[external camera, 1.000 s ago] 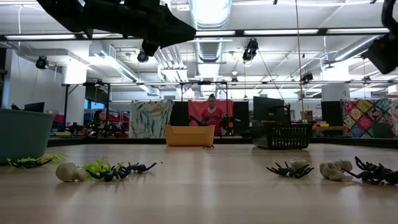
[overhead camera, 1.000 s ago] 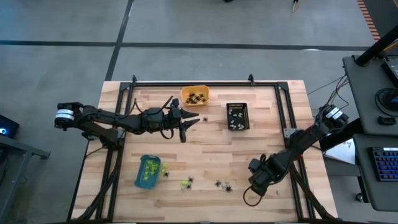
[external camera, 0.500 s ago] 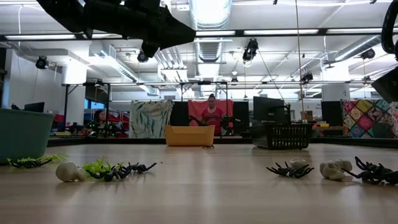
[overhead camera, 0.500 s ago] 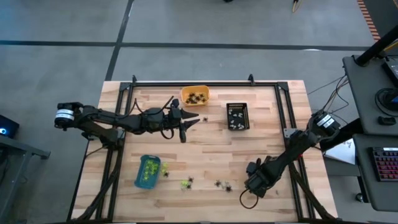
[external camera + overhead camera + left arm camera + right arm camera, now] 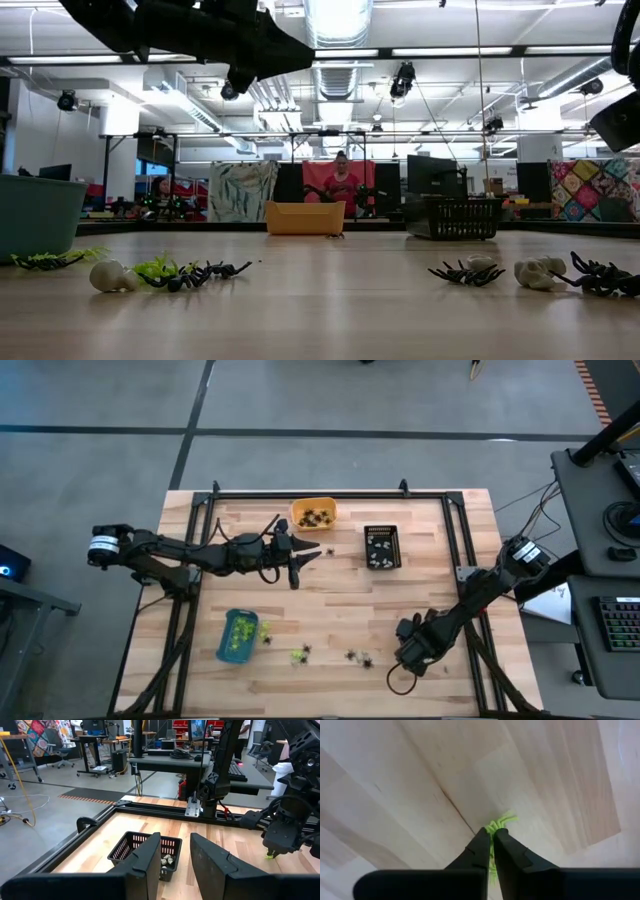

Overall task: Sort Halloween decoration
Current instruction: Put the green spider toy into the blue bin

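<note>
The Halloween decoration is tiny trinkets. Loose ones lie on the table's near part: a lime-green and black group (image 5: 300, 653) and black spider-like ones (image 5: 358, 657), with whitish ones (image 5: 535, 272) in the low view. My right gripper (image 5: 491, 832) points down over the near right of the table (image 5: 410, 650), shut on a lime-green trinket (image 5: 499, 824). My left gripper (image 5: 175, 840) hangs level over the far middle (image 5: 310, 558), open with a narrow gap and nothing in it. My right gripper pinches the lime-green trinket between its two fingertips (image 5: 481, 840), coming from above and pointing down. Thin green legs (image 5: 506, 820) stick out past the tips. The left wrist view shows a green bit (image 5: 270, 854) below the fingers. Whether it is clear of the wood I cannot tell.
An orange tray (image 5: 314, 513) with dark trinkets stands at the far edge. A black basket (image 5: 381, 547) with whitish ones is to its right. A blue tray (image 5: 237, 636) with green ones sits near left. A black frame rail (image 5: 330, 494) runs round the table. A person shows far behind (image 5: 341, 183).
My right arm has come down a little and shifted slightly toward the table's left near the front edge. The left arm and the loose trinkets have kept still.
</note>
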Robot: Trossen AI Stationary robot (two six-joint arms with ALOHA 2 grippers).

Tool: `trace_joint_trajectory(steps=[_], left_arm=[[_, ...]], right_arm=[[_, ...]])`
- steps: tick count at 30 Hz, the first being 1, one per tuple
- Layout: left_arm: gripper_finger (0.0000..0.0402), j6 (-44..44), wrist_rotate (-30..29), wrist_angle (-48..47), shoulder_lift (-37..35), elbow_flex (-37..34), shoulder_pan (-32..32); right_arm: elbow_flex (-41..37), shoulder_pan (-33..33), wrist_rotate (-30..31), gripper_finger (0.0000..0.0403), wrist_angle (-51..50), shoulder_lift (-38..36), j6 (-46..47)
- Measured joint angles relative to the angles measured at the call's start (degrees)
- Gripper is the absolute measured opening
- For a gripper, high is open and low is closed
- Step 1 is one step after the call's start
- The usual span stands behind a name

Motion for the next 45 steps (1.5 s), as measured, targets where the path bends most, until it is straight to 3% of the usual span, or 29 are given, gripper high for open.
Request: trace_joint_trajectory(steps=[6, 15, 20, 26, 33, 45], left_arm=[[0.0088, -0.4, 0.0, 0.0, 0.0, 0.0, 0.0], [0.0088, -2.7, 0.0, 0.3, 0.0, 0.0, -2.0], [0.0088, -2.8, 0.0, 0.3, 0.0, 0.0, -4.2], [0.0088, -2.8, 0.0, -0.2, 0.0, 0.0, -6.1], [0.0088, -2.8, -0.9, -0.8, 0.0, 0.0, -6.3], [0.0088, -2.8, -2.1, -1.5, 0.0, 0.0, -6.4]], right_arm=[[0.1, -0.2, 0.6, 0.0009, -2.4, -1.1, -1.2], [0.3, -2.8, 9.2, 0.0009, -2.3, -9.8, -3.0], [0.3, -2.9, 18.8, 0.0009, -1.4, -12.8, -6.6], [0.3, -3.2, 29.6, 0.0009, 1.5, -11.2, -12.3], [0.2, -5.5, 26.9, 0.0034, 1.0, -7.8, -17.3], [0.2, -5.8, 24.2, 0.0089, -2.6, -8.2, -15.1]])
